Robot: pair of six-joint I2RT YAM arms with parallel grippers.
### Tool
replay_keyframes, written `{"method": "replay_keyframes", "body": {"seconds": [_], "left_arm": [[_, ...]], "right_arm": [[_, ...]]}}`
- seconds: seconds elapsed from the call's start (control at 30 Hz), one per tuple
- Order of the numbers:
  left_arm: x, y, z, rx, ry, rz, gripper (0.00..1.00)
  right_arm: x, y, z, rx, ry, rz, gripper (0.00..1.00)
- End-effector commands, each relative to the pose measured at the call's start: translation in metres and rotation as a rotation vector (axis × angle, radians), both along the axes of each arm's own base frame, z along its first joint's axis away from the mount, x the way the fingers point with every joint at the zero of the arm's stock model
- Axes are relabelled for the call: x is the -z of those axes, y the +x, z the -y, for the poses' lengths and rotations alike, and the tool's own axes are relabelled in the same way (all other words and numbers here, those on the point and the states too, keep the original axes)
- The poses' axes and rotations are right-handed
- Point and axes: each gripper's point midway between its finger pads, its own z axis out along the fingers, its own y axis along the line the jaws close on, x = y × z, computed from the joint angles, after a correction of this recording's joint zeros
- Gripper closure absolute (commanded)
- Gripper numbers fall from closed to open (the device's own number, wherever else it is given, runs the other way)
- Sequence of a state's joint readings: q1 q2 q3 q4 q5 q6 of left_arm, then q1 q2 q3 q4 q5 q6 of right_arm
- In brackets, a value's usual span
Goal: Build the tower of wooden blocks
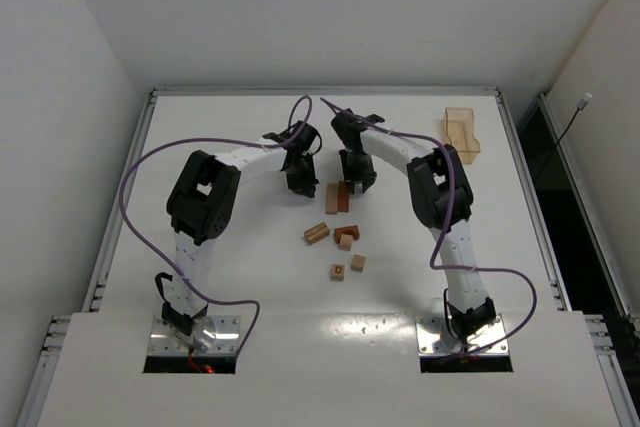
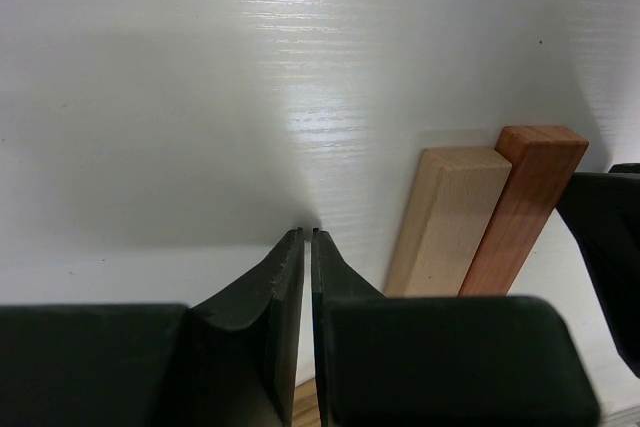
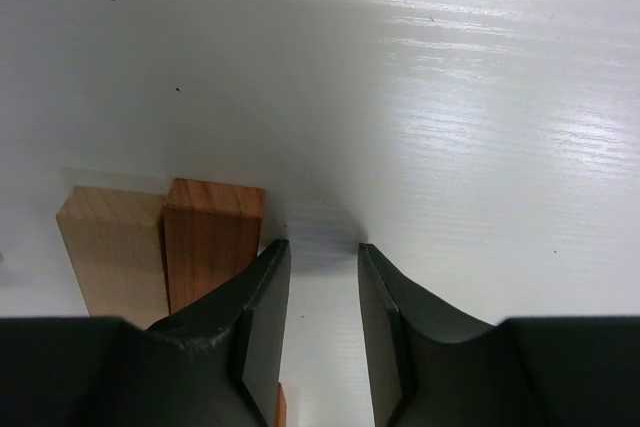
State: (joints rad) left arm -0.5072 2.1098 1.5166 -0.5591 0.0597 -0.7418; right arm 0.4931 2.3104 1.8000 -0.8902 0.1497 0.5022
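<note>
left hand, in the overhead view, hung low over the far middle of the table, just left of two bars lying side by side: a tan bar and a reddish-brown bar, touching along their long sides. right hand sat just beside the pair on its right. nearer the arms lay the rest of the wood blocks, loose and scattered: another pale bar, a reddish arch with a pale cube against it, and two more cubes, one with a mark on top. no tower stood yet. by my reading the job was at its first layer, squaring the two bars up as a base. a translucent tan tray sat far right, well apart.

from the left wrist, the fingers of that hand were pressed together with nothing between them, tips down by the glossy white table. the tan bar was just to their right and the red one beyond it. both bars looked like smooth sanded wood with square ends and crisp edges, and faint grain showed on the red one.

from the right wrist, the fingers were parted and empty. the one on the bars' side was right beside the reddish-brown bar; whether it touched i could not tell. the next move, i judged, called for lifting clear, fetching a loose block and setting it squarely across the pair without nudging them apart.
</note>
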Motion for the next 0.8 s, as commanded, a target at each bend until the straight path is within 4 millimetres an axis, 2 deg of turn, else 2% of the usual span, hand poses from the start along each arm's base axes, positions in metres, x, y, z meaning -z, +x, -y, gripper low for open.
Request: {"method": "replay_keyframes", "body": {"seconds": [0.0,0.2,0.33,0.57,0.6,0.63,0.67,0.7,0.77], "left_arm": [[0.015,-0.002,-0.004,-0.011,0.022,-0.034,0.94],[0.014,0.000,-0.002,-0.011,0.017,-0.026,0.94],[0.014,0.000,-0.002,-0.011,0.017,-0.026,0.94],[0.017,-0.003,-0.004,-0.011,0.022,-0.034,0.94],[0.017,-0.003,-0.004,-0.011,0.022,-0.034,0.94],[0.017,-0.003,-0.004,-0.011,0.022,-0.034,0.94],[0.017,-0.003,-0.004,-0.011,0.022,-0.034,0.94],[0.017,-0.003,-0.004,-0.011,0.022,-0.034,0.94],[0.009,-0.001,-0.014,-0.032,0.039,-0.010,0.94]], "right_arm": [[0.007,0.011,-0.011,0.005,0.024,0.025,0.69],[0.007,0.008,-0.016,-0.006,0.032,0.021,0.69],[0.007,0.005,-0.021,-0.018,0.043,0.015,0.64],[0.006,0.004,-0.019,-0.016,0.035,0.019,0.64],[0.006,0.004,-0.021,-0.023,0.023,0.026,0.66],[0.001,0.006,-0.020,-0.021,0.020,0.039,0.73],[0.004,0.003,-0.016,-0.018,0.001,0.036,0.76],[-0.001,0.006,-0.015,-0.016,-0.003,0.053,0.79],[-0.006,0.003,0.008,0.016,-0.052,0.057,0.90]]}}
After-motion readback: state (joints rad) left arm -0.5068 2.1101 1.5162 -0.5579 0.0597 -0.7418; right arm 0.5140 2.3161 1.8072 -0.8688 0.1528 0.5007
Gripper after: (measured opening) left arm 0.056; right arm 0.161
